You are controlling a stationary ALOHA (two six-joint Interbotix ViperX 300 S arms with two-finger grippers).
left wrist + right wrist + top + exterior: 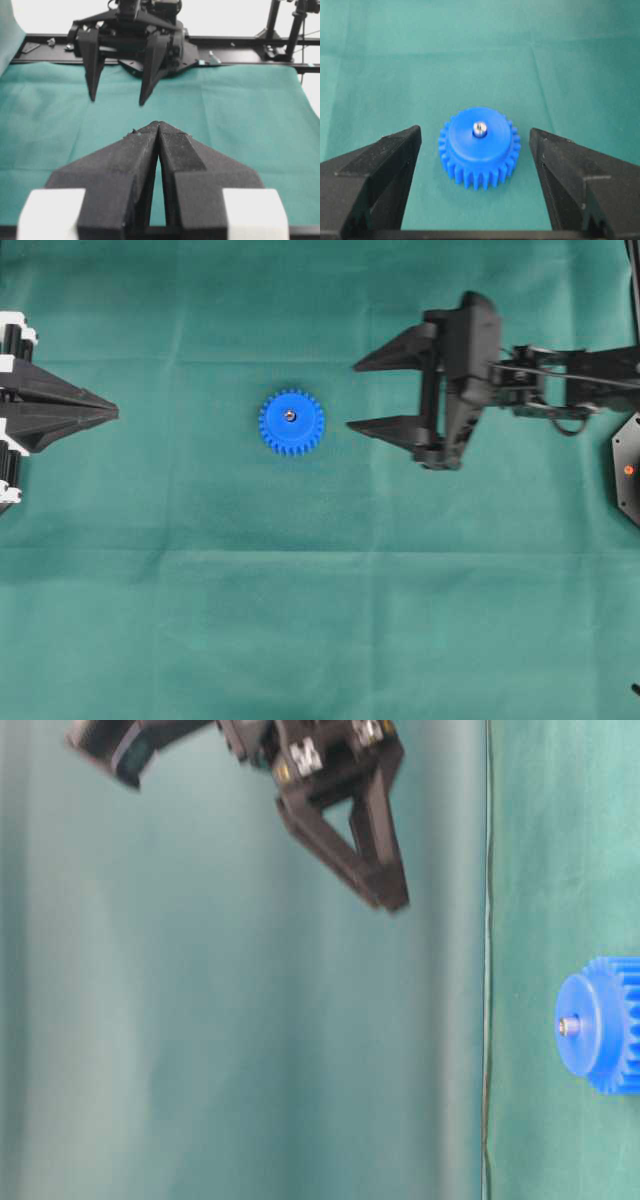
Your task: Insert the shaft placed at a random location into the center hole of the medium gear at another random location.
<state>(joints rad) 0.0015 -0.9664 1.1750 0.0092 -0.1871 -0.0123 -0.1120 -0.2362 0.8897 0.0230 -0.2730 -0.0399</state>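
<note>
The shaft [479, 129] already stands in the center hole of the medium gear [479, 147], its silvery tip poking just above the hub, near the middle of the green-covered desk [320, 620]. I count 1 shaft and 1 gear. The pin looks stiff, light and slick (best pinched across its sides), the plastic gear rigid and light. The right tool [350, 395] hangs spread wide and empty beside the gear; the left tool [116, 412] rests closed, well apart.

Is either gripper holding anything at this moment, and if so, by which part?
Nothing is held. The right gripper is open and empty; the left gripper is shut on nothing. The shaft sits in the medium gear.
</note>
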